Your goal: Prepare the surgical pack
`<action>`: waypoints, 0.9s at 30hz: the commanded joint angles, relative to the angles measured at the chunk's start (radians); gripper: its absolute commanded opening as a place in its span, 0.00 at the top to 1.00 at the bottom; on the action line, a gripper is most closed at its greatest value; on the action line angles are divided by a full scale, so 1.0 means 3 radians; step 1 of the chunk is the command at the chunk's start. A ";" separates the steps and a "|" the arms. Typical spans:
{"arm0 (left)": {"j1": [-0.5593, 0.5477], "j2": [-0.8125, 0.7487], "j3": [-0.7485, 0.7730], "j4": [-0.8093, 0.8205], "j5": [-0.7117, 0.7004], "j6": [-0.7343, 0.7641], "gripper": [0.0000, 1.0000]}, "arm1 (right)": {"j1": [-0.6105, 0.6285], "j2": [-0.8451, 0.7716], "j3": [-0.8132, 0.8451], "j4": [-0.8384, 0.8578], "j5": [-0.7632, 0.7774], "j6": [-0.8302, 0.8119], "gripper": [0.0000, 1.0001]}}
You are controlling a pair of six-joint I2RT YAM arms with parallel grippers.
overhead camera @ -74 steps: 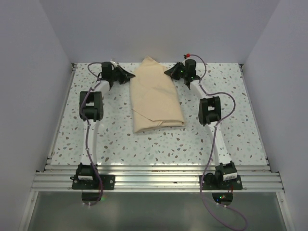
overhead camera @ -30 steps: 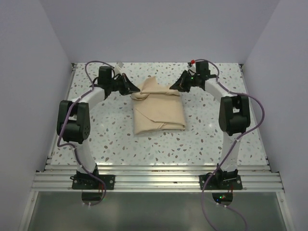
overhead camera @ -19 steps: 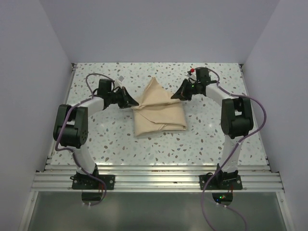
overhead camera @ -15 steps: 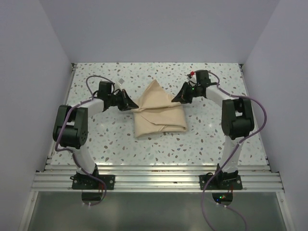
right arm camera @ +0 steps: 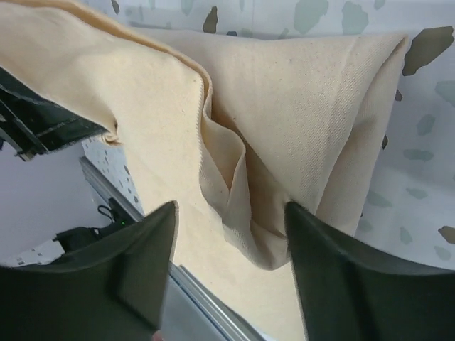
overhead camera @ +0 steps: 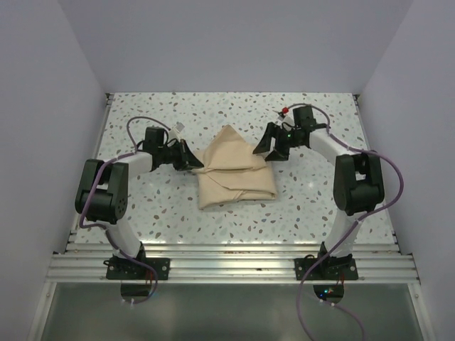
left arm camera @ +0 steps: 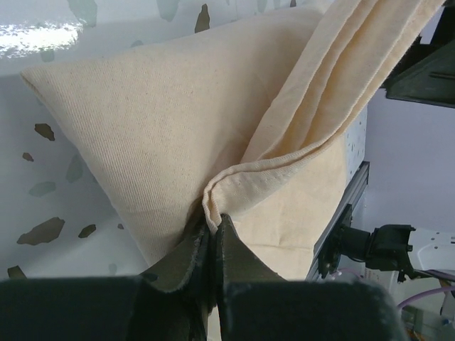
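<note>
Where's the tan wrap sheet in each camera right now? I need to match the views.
Top external: wrap sheet, folded, centre of the picture.
Left wrist: sheet fills the frame; left gripper pinches its fold at bottom centre.
Right wrist: sheet fills the centre, inside the open right gripper.
Shared landmark: the left gripper's pinch, in all three views; left edge in right wrist.

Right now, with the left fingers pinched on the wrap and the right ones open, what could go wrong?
1. The left fingers are shut on a small fold of the wrap sheet. Pulling that arm back before opening would likely drag the flap off and shift the bundle.
2. The right fingers stand open astride a loose ridge of cloth. Withdrawing low could snag it and undo the fold.
</note>
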 commanded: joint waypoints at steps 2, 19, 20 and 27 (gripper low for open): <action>0.0037 -0.0055 -0.0084 -0.0098 -0.0079 0.0245 0.94 | 0.0047 -0.0126 0.0390 -0.0057 0.0238 -0.0177 0.13; 0.0031 0.0042 -0.0206 0.0096 0.0008 0.0327 0.93 | 0.0298 0.1433 0.2446 0.0076 -0.0751 -0.0857 0.01; 0.0026 0.0042 -0.0206 0.0107 0.0013 0.0307 0.93 | 0.0323 0.1439 0.2446 0.0102 -0.0829 -0.0847 0.01; 0.0026 0.0073 -0.0130 0.0102 0.0044 0.0276 0.93 | 0.0522 0.1429 0.2237 0.0362 -0.1009 -0.0720 0.10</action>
